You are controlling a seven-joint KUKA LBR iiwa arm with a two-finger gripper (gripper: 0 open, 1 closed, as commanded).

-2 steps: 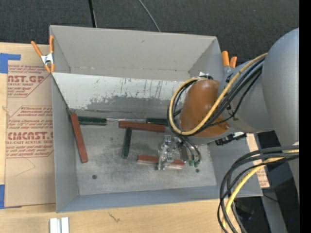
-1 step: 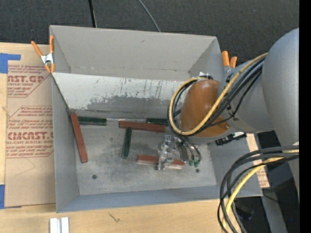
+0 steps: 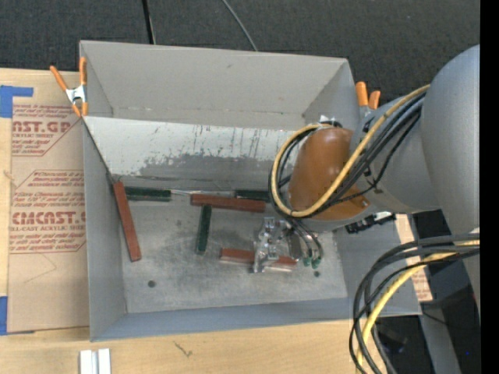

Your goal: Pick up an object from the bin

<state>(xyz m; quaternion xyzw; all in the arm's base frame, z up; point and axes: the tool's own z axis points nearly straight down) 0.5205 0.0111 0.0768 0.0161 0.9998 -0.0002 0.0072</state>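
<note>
Several slim sticks lie on the floor of the grey bin [image 3: 234,294], and the pincer [image 3: 266,257] stands low over the nearest of them, in the bin's front right part. That short reddish-brown stick [image 3: 234,255] lies flat right under the pincer, its long axis running left to right, one end poking out to the pincer's left and the other to its right. Whether the pincer is open or closed on it cannot be told, as its metal parts hide the spot.

To the left, near by, a dark green stick [image 3: 203,231] lies almost straight front to back. Behind the pincer a longer reddish-brown stick [image 3: 228,202] lies left to right. Further left and back lies another dark green stick [image 3: 148,195], also crosswise. Furthest off, by the left wall, a long reddish-brown stick [image 3: 126,220] runs front to back, slightly slanted.
</note>
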